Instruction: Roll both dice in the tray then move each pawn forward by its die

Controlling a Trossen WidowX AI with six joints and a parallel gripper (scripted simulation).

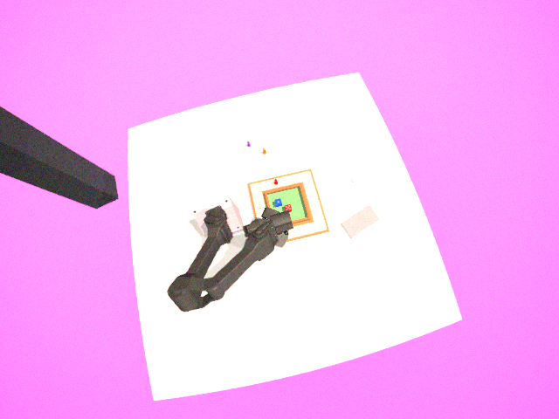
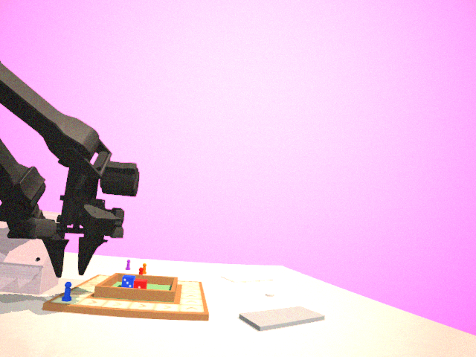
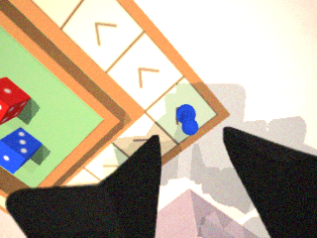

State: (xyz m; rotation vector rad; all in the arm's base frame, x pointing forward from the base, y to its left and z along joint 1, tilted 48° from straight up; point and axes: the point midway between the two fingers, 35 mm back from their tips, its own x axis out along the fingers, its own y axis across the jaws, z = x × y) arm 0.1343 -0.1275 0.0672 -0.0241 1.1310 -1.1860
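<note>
Holding nothing, the gripper (image 1: pixel 280 234) (image 2: pixel 70 275) (image 3: pixel 190 137) hangs above the board's near left corner in the exterior view, its fingers parted. The blue pawn (image 2: pixel 67 291) (image 3: pixel 187 119) stands upright on the corner square, below the fingertips. Both dice, blue die (image 1: pixel 278 202) (image 2: pixel 128 281) (image 3: pixel 21 149) and red die (image 1: pixel 287 208) (image 2: pixel 140 283) (image 3: pixel 12 99), lie inside the tray (image 1: pixel 307 202) (image 2: pixel 136 294) (image 3: pixel 110 119); the red upper face appears to read five. The red pawn (image 1: pixel 275 182) (image 2: pixel 140 271) stands on the board (image 1: pixel 320 200) (image 2: pixel 126 313) (image 3: pixel 173 57), beyond the tray's far wall. A flat slab (image 1: pixel 360 221) (image 2: pixel 281 317) rests on the tabletop (image 1: pixel 361 288) (image 2: pixel 215 338) to the right, apart from the board.
</note>
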